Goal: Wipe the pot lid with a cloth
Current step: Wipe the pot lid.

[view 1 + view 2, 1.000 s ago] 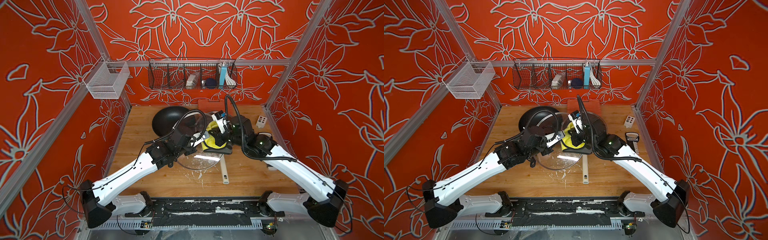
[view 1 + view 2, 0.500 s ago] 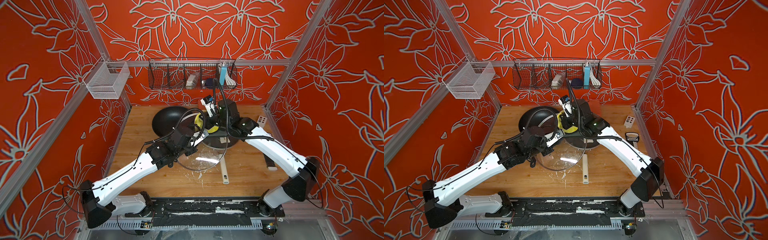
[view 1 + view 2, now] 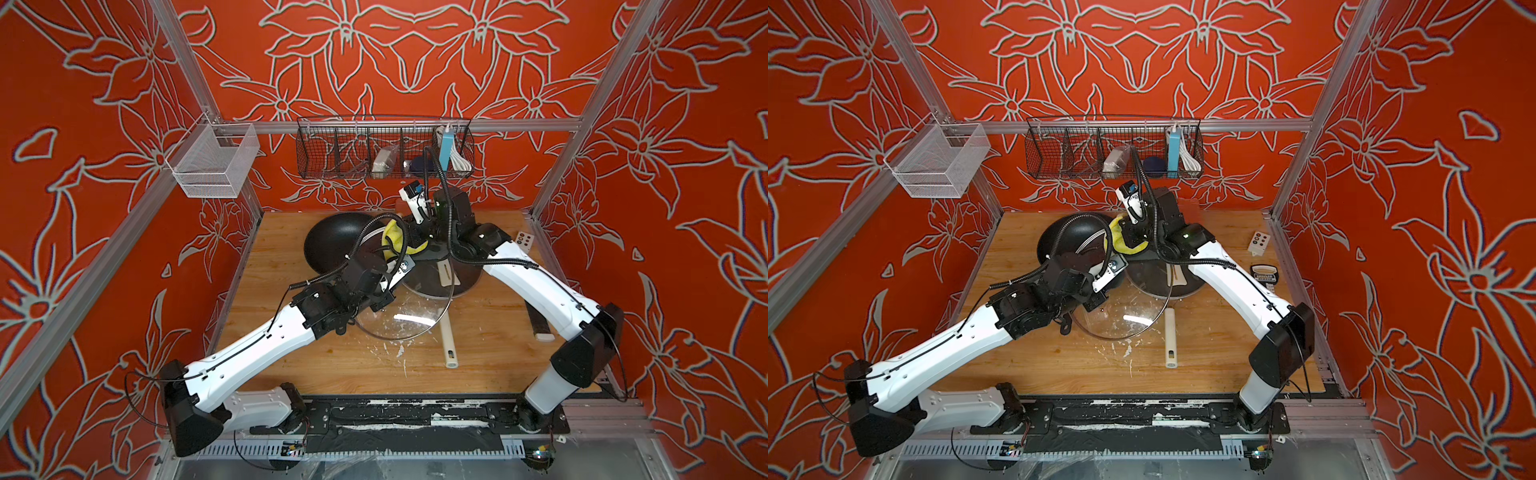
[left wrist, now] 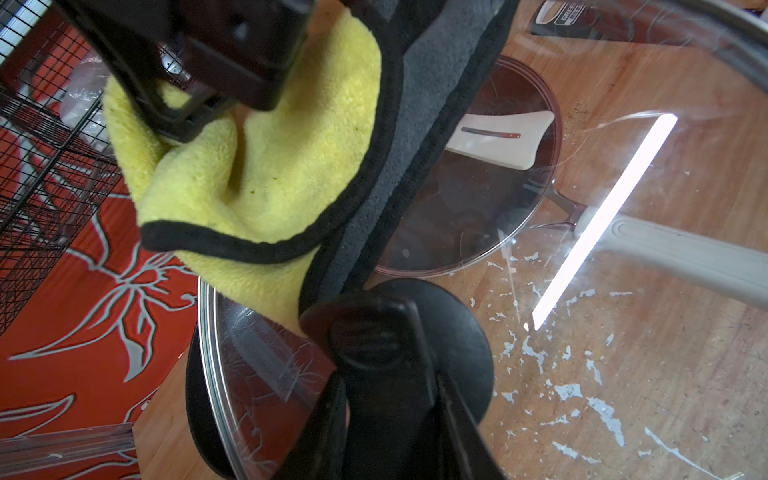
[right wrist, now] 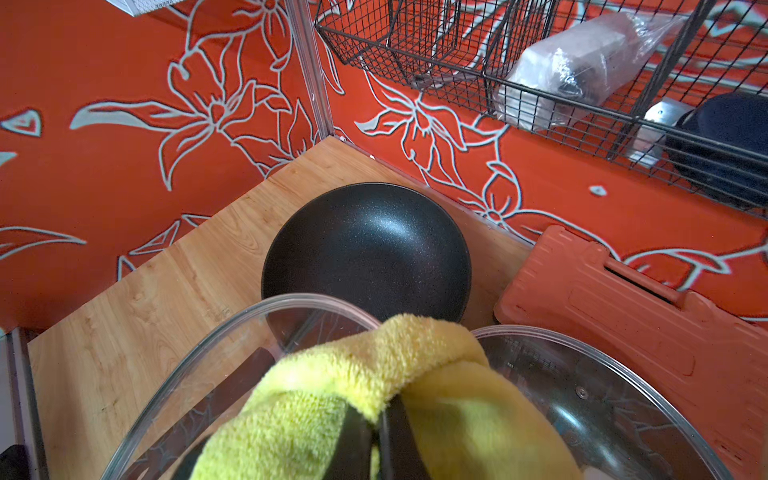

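- Left gripper (image 4: 386, 374) is clamped narrow on the black knob of the pot lid (image 3: 403, 316). The glass lid is held off the surface (image 3: 291, 353) and tilted.
- In both top views the lid's raised rim overlaps the edge of the black pan (image 3: 332, 241). Its low rim is on the side away from the pan.
- Right gripper (image 5: 376, 432) is pinched tight on the cloth (image 5: 353, 374), with yellow pile bunched on both sides of the fingers.
- The cloth (image 3: 392, 241) sits at the lid's raised rim, just beside the black pan and touching the glass. In the left wrist view it drapes over the rim down to the knob, showing its dark trim and grey reverse.
- A second pan (image 3: 440, 274) with its own glass lid and a cream handle lies just beside the black pan, partly under the held lid.
- An orange case (image 5: 623, 332) lies near the black pan, against the back wall.
- A wire basket (image 3: 382, 149) hangs on the wall above the black pan.
- White flecks mark the surface under the lid's low rim, well apart from the black pan.
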Controlling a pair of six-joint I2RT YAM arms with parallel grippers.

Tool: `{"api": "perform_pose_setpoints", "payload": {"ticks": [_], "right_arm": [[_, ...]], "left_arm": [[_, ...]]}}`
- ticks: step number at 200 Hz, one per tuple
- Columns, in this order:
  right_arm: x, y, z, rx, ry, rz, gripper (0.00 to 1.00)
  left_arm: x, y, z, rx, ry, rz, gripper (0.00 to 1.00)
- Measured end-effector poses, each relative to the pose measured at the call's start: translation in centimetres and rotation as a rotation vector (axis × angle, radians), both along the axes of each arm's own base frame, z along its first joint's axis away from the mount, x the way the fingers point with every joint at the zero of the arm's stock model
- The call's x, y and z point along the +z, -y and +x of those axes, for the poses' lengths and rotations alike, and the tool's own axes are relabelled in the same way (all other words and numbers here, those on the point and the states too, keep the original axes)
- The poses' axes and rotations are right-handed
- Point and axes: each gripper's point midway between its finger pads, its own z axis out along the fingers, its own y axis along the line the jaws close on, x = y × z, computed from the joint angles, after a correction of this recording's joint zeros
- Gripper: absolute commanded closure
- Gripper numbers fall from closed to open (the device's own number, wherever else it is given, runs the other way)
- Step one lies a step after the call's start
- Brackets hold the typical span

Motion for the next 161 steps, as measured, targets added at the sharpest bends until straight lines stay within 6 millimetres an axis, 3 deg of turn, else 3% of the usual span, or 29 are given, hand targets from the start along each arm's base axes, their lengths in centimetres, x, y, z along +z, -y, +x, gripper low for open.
{"api": "perform_pose_setpoints", "payload": {"ticks": [80, 161], "right_arm": [[1.4, 4.0, -4.8, -0.002, 0.018, -0.002, 1.0], [-0.2, 4.4, -6.0, 0.031, -0.008, -0.032, 1.0]], "left_arm": [[0.7, -0.4, 1.1, 0.111, -0.009, -0.062, 1.0], [1.0, -1.8, 2.5, 0.263, -0.004, -0.12, 1.0]]}}
